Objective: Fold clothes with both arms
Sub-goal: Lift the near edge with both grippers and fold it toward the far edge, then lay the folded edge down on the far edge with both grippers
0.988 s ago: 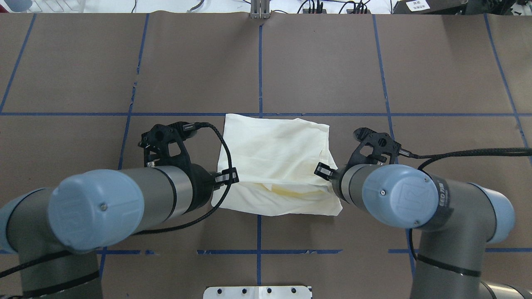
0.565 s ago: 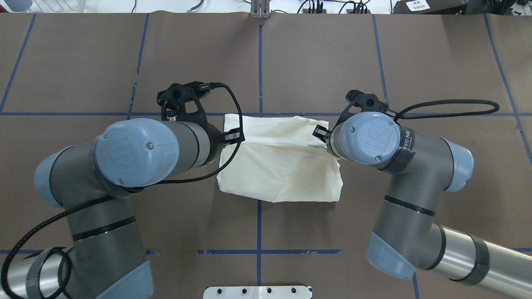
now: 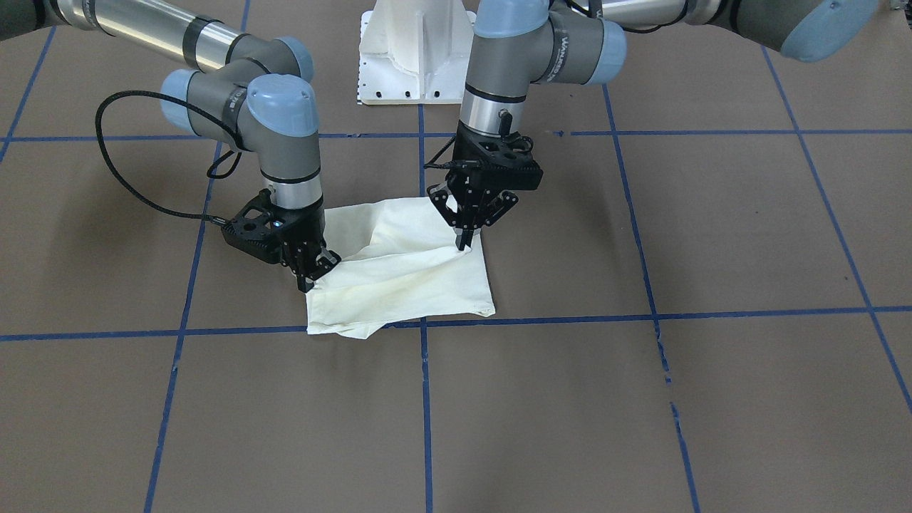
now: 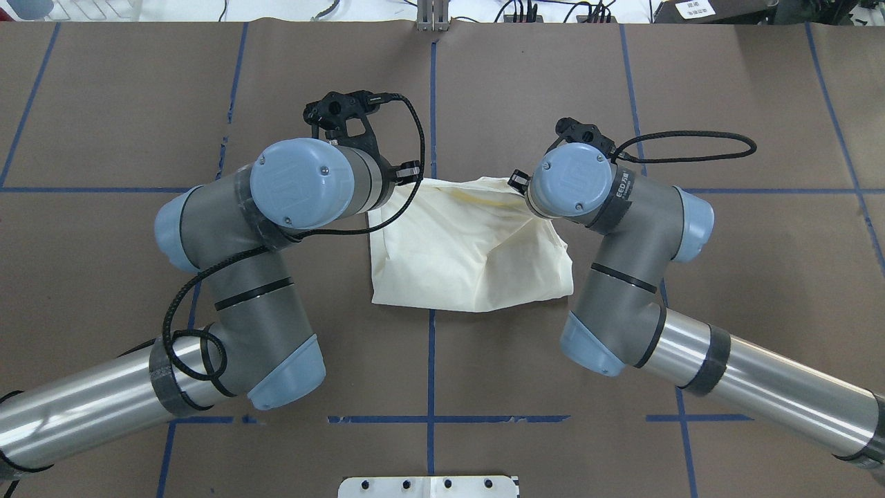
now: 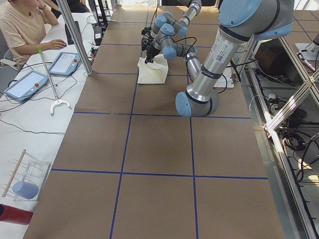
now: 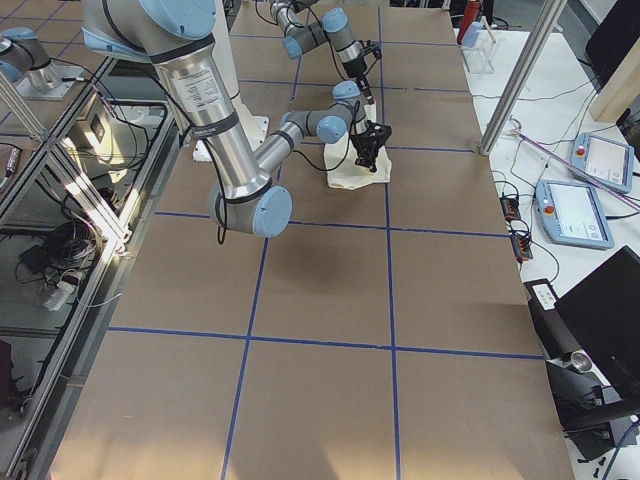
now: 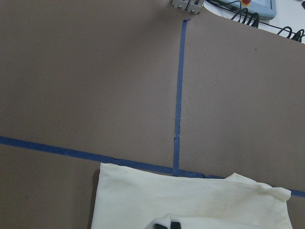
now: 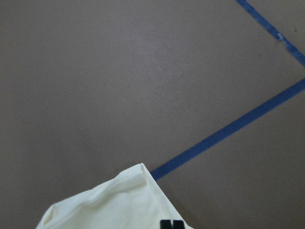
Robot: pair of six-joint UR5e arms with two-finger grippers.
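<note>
Cloth (image 4: 470, 256) sits mid-table (image 4: 622, 104), plain cream side up. In the last second its near edge was carried over to the far edge, so this fold looks nearly laid and letting go is probably next. Left gripper (image 3: 462, 239) and right gripper (image 3: 308, 276) each pinch a corner of that edge, wrists pointing down at a slant, elbows out.
</note>
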